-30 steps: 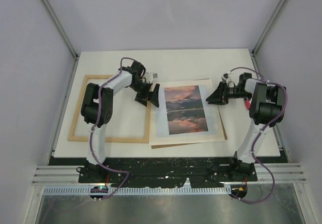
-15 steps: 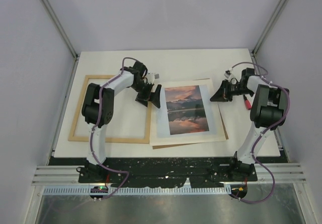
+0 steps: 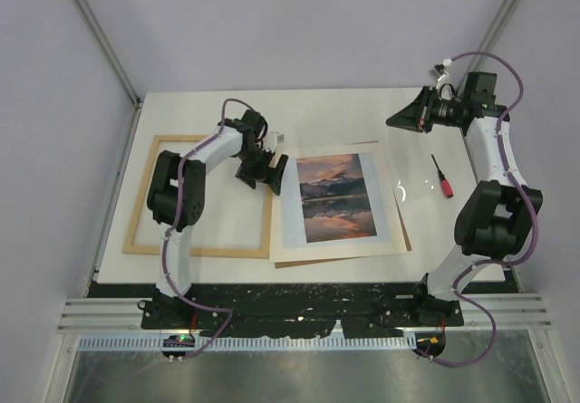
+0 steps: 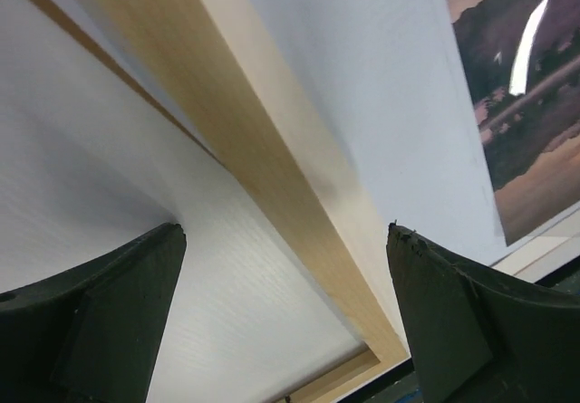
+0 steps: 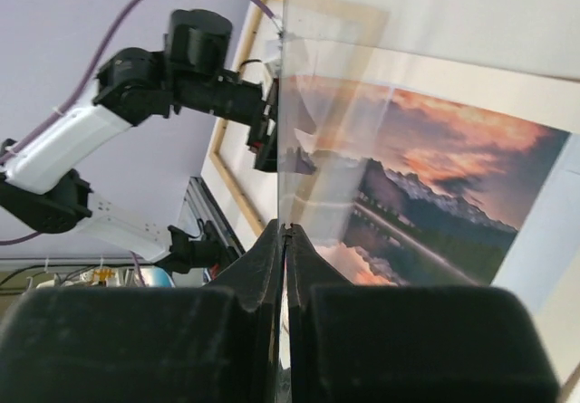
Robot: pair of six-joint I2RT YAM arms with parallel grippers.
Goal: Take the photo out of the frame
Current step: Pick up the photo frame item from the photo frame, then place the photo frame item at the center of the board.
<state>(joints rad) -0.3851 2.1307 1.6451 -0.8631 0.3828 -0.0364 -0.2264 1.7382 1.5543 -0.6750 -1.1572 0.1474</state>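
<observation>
The thin light-wood rectangular picture frame (image 3: 143, 195) lies flat on the left of the white table (image 3: 317, 113). Bare table top shows through its opening. The photo (image 3: 337, 196), a white sheet printed with an orange-and-pink sunset over dark mountains and a lake, lies outside the frame, just to its right. It rests face up on a flat cream mat board (image 3: 340, 249), which lies on a plain brown backing board (image 3: 403, 233) that shows at the right and near edges. The left edge of this stack meets the frame's right rail.

The left gripper (image 3: 263, 172) is low over that rail with its fingers spread wide. In the left wrist view the wooden rail runs between the two dark fingers (image 4: 91, 312), and nothing is held.

The right gripper (image 3: 403, 118) is high over the far right of the table. Its fingers (image 5: 263, 258) are pressed together on a thin clear sheet (image 5: 299, 131) seen almost edge-on, through which the photo shows.

A small red-handled screwdriver (image 3: 441, 177) lies on the table right of the stack, apart from it.

Counted: one frame, one photo, one mat, one backing board, one clear sheet, one screwdriver.
</observation>
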